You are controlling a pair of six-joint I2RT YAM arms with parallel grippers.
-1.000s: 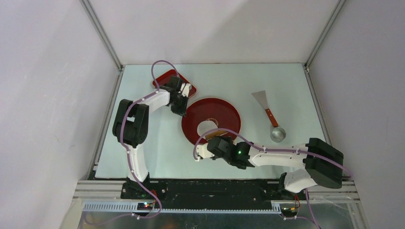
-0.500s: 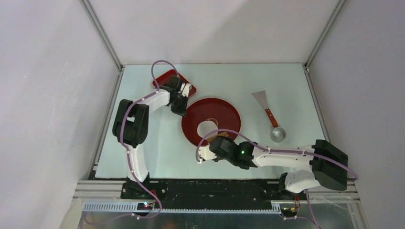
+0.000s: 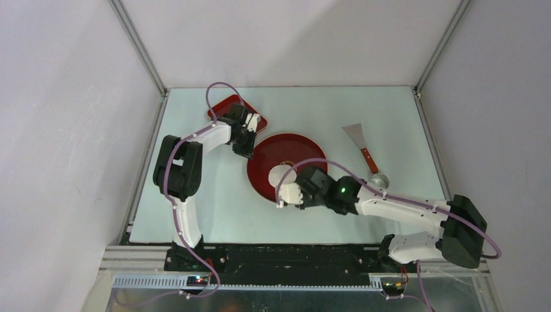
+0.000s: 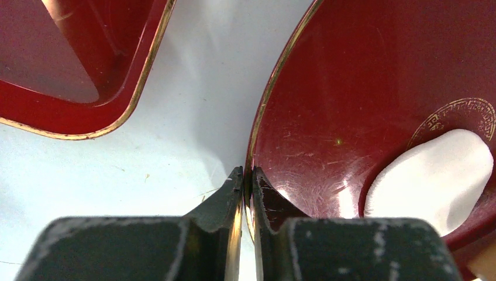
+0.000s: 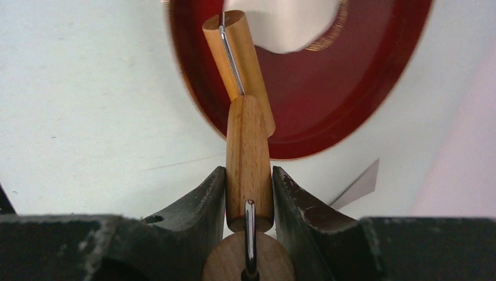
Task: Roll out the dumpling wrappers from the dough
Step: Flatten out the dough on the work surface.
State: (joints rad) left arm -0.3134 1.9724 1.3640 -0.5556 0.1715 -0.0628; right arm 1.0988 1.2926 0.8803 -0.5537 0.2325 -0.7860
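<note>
The left gripper [image 4: 247,175] pinches shut on the gold rim of the round red plate [image 4: 362,70], one finger either side. The right gripper [image 5: 249,175] clamps the rolling pin [image 5: 238,64] by its wooden handle, with the barrel angled over the plate's near rim. The dumpling wrapper [image 4: 436,172] lies flat near the plate's middle. A square red tray [image 4: 64,64] sits just beside it on the desk [image 4: 193,88].

I read left arm [image 3: 195,140] bent at the elbow, forearm angled right, left gripper [image 4: 247,175] pinched on plate rim [image 4: 272,88]. Right arm [image 3: 403,207] stretched leftward, right gripper [image 5: 248,175] clamping roller handle [image 5: 248,146].
</note>
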